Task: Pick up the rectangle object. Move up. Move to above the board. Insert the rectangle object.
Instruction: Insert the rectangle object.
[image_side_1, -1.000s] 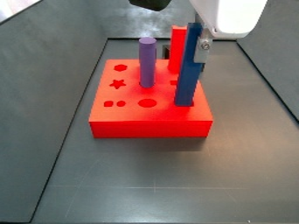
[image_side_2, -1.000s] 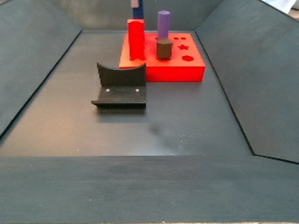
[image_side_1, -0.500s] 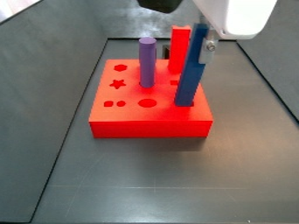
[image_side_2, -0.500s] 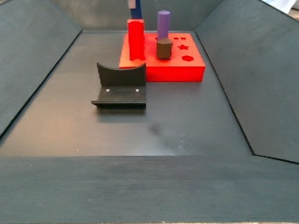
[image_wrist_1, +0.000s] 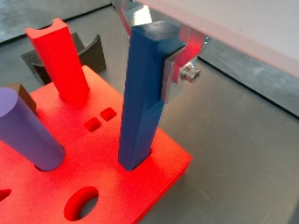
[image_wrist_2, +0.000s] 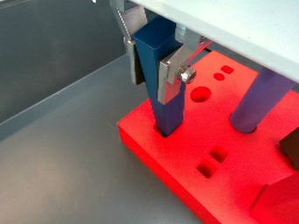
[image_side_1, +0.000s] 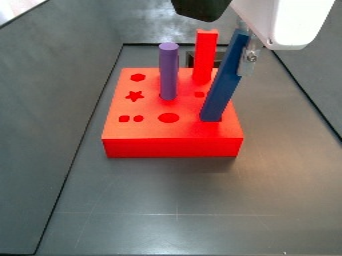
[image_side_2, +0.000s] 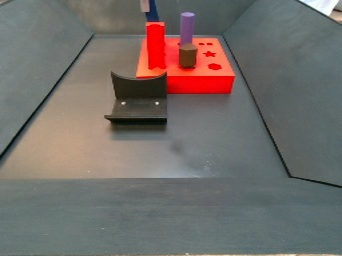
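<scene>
Pincer (image_wrist_1: 162, 54) is sitting above the far right part of the board (image_side_1: 174, 144), its silver fingers (image_wrist_2: 172, 72) closing flat on the upper part of the rectangle object (image_wrist_1: 145, 96); one plate is pressing each broad face, so the bar is clamped between them, as both wrist views show.

Rectangle object: the blue bar is standing with its lower end already in a hole near the board's edge (image_wrist_2: 170, 131). In a side view it is leaning, top tilted toward the arm, foot at the board's top face (image_side_1: 214, 115). How deep the foot is sitting cannot be told; most of the bar's length is showing above the red surface.

Judgement on progress: pick-up, lift and travel to above the board are looking done. Insertion is under way, not finished. Left to do, as I read it: straightening the bar, pushing it down to full depth, then opening the fingers.

Other pegs: the purple cylinder (image_side_1: 168, 70) and the red post (image_side_1: 207, 55) are standing upright in their own holes. Star and round holes (image_side_1: 132, 97) are staying unfilled.

The fixture (image_side_2: 136, 96) is standing on the floor just in front of the board, apart from the action.
</scene>
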